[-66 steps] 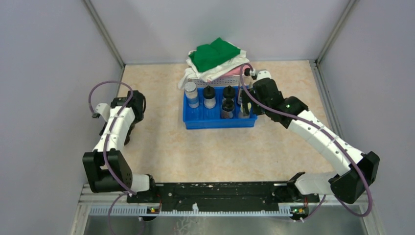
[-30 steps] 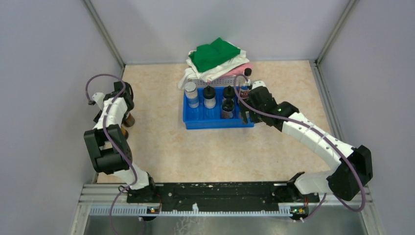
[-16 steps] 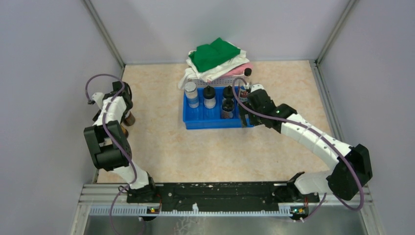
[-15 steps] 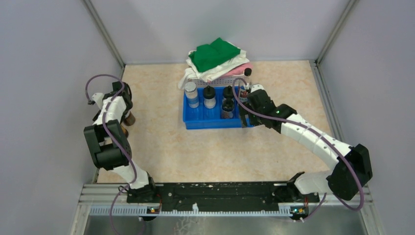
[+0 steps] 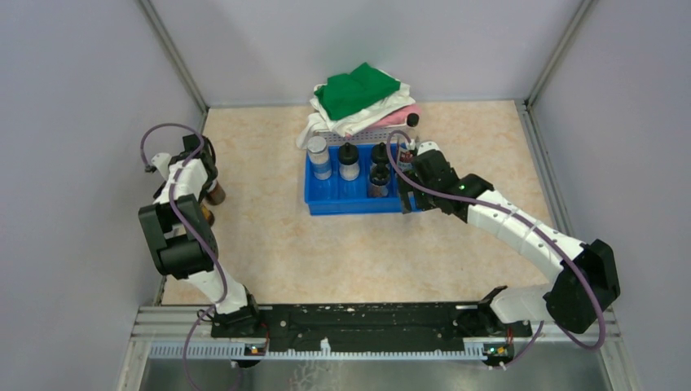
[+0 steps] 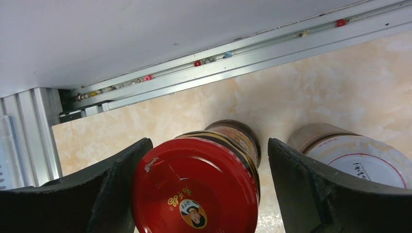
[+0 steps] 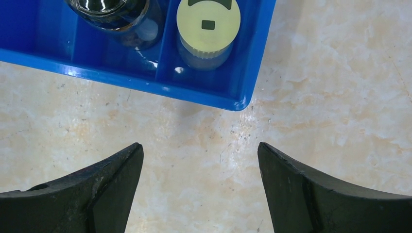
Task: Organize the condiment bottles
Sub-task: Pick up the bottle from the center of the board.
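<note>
Inside the blue tray (image 5: 358, 206), bottles stand upright in separate compartments: a silver-capped jar (image 5: 318, 155) at its far left corner, a black-capped bottle (image 5: 349, 160) just beside that, and darker bottles further right. The right wrist view shows a corner compartment holding a cream-capped bottle (image 7: 208, 22). A dark glass jar (image 7: 111, 12) sits in the neighbouring compartment across a divider. Behind the tray, a white basket (image 5: 371, 129) holds green, white and pink cloths.

Just outside that corner, the right gripper (image 7: 199, 145) hangs over bare table (image 7: 311, 97), spread wide and holding nothing.

Well left of the tray, by the wall, the left gripper (image 6: 206, 160) is also released. Its jaws straddle a red-capped jar (image 6: 194, 189), with one finger (image 6: 97, 194) close against the cap's edge and the other (image 6: 311, 194) standing clear. A pale-lidded jar (image 6: 357, 155) stands just beside it, outside that finger.

The red cap carries a gold emblem with a small portrait. The pale lid has a red ring and tiny characters. None of this writing is legible.
</note>
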`<state>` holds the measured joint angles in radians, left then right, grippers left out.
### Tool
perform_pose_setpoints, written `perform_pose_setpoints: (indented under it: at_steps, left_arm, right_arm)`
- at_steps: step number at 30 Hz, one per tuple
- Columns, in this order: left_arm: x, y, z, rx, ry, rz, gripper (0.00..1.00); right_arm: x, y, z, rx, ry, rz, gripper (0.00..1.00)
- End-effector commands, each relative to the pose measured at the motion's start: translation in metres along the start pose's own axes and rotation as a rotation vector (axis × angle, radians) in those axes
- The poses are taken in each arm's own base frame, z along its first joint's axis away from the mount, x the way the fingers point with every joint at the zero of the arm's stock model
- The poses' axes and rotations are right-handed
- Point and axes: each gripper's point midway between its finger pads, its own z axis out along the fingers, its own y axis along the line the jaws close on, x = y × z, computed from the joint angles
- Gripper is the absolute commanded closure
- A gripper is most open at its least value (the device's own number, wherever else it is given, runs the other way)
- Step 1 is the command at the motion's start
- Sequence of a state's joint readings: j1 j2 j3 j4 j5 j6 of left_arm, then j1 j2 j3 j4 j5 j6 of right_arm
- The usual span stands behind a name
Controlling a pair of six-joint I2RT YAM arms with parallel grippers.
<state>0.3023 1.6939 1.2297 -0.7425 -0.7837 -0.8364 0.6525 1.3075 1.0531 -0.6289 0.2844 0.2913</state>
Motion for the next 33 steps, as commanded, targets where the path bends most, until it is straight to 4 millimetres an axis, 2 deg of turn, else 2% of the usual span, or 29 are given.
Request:
perform_pose_setpoints:
  at_steps: [1,3,6,10,18,21,26,30,33]
  left_arm:
    - [-0.002,-0.024,0.003,0.081,0.008,-0.024,0.14]
    - [0.001,-0.028,0.004,0.104,0.018,-0.015,0.31]
    - [0.008,-0.030,0.002,0.120,0.053,-0.003,0.68]
    - [0.018,-0.034,-0.001,0.159,0.099,0.019,1.00]
    - [0.047,-0.037,-0.016,0.260,0.180,0.096,1.00]
    - [0.057,-0.046,-0.029,0.333,0.190,0.143,1.00]
    - [0.073,-0.073,-0.062,0.459,0.164,0.257,1.00]
    - [0.094,-0.096,-0.095,0.559,0.118,0.370,1.00]
    - [0.119,-0.118,-0.131,0.711,0.102,0.462,1.00]
  right_arm:
    - [-0.005,0.004,-0.002,-0.017,-0.030,0.007,0.14]
    - [-0.005,0.003,-0.002,-0.016,-0.032,0.009,0.14]
    - [-0.004,0.004,-0.002,-0.019,-0.033,0.010,0.14]
    - [-0.003,0.005,-0.002,-0.023,-0.031,0.011,0.14]
    - [-0.001,0.006,-0.002,-0.035,-0.033,0.020,0.14]
    - [-0.002,0.007,-0.003,-0.037,-0.038,0.027,0.14]
    - [-0.004,0.008,-0.004,-0.044,-0.049,0.040,0.14]
    - [-0.006,0.007,-0.008,-0.044,-0.062,0.051,0.14]
    - [-0.007,0.004,-0.012,-0.037,-0.071,0.055,0.14]
